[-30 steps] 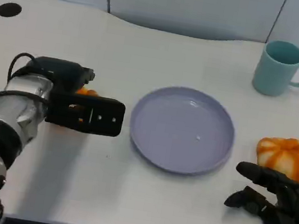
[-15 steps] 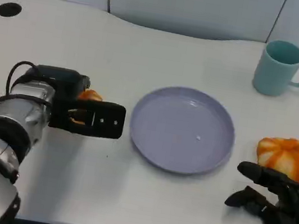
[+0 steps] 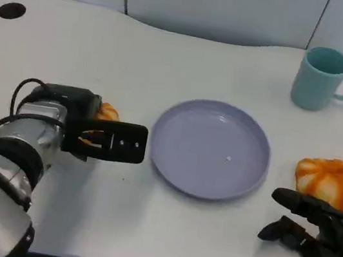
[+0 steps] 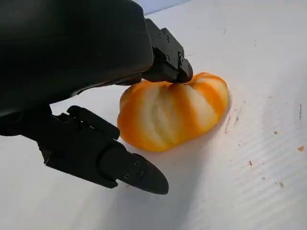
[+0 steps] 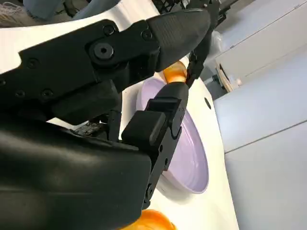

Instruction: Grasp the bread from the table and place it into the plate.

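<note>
An orange-and-white striped bread (image 3: 106, 113) sits left of the lilac plate (image 3: 210, 149). My left hand (image 3: 108, 139) is open around it. In the left wrist view one finger presses on the bread's (image 4: 172, 112) top and the thumb (image 4: 108, 160) lies under its near side, low over the table. The plate holds nothing. My right hand (image 3: 317, 238) rests on the table at the front right with its fingers apart, holding nothing, just in front of a second striped bread (image 3: 331, 181). In the right wrist view the plate (image 5: 188, 165) lies beyond that hand's fingers.
A teal mug (image 3: 323, 78) stands at the back right, beyond the plate. Two dark round holes (image 3: 10, 10) mark the table's far corners. The white table runs to a grey wall at the back.
My left hand has moved a little to the right, toward the plate, and the bread has moved with it. The right hand and the second bread have stayed put.
</note>
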